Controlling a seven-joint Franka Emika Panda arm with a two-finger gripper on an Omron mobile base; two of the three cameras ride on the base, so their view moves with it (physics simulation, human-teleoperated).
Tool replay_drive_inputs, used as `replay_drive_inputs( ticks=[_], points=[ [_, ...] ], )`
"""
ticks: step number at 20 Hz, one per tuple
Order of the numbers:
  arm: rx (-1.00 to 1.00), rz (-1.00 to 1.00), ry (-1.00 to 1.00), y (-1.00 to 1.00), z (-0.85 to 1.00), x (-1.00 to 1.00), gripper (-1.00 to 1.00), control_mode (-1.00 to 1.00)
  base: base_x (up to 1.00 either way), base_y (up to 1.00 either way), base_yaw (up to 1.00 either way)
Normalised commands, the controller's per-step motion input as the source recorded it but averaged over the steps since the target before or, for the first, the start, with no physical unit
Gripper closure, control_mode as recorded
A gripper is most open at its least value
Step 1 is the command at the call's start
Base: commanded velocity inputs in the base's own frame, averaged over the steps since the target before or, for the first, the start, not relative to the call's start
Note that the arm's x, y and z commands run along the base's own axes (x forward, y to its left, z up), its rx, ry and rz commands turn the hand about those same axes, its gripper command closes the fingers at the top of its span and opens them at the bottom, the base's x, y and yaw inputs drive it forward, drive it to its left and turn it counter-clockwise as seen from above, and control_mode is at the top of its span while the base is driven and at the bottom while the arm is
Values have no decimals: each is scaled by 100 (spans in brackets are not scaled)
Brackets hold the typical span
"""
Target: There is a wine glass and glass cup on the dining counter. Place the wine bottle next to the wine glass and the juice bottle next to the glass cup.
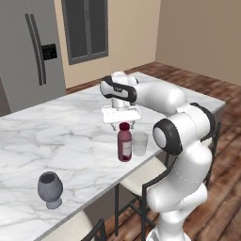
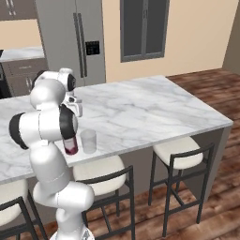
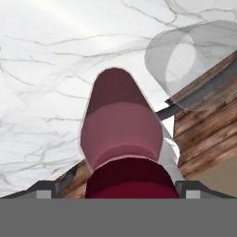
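While upright beside the glass cup [image 1: 140,142], juice bottle [image 1: 124,142] just beneath the wide-open, empty tool [image 1: 121,124].

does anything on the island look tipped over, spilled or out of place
Nothing stands out. The juice bottle stands upright on the dining counter right beside the upright glass cup, near the front edge. The wine glass stands upright farther along the same edge. The gripper hangs open just above the bottle's cap. No spill is visible.

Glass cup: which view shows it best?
Left base view: the glass cup stands whole and unblocked beside the juice bottle. Right base view shows it smaller, next to the arm. Hand view shows it from above, near the frame's edge.
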Motion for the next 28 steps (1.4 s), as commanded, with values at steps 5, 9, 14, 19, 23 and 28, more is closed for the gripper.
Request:
replay_drive_inputs(
  ticks=[5, 9, 14, 19, 23, 28],
  points=[
    [1, 0, 0, -4, 6, -10, -100, -100, 0, 0, 0],
    [0, 0, -3, 0, 17, -12, -100, -100, 0, 0, 0],
    [0, 0, -6, 0, 16, -16, -100, -100, 0, 0, 0],
    [0, 0, -11, 0, 13, -30, -100, -100, 0, 0, 0],
    [0, 0, -31, 0, 1, -68, -100, -100, 0, 0, 0],
    [0, 0, -35, -2, 3, -71, -100, -100, 0, 0, 0]
  ],
)
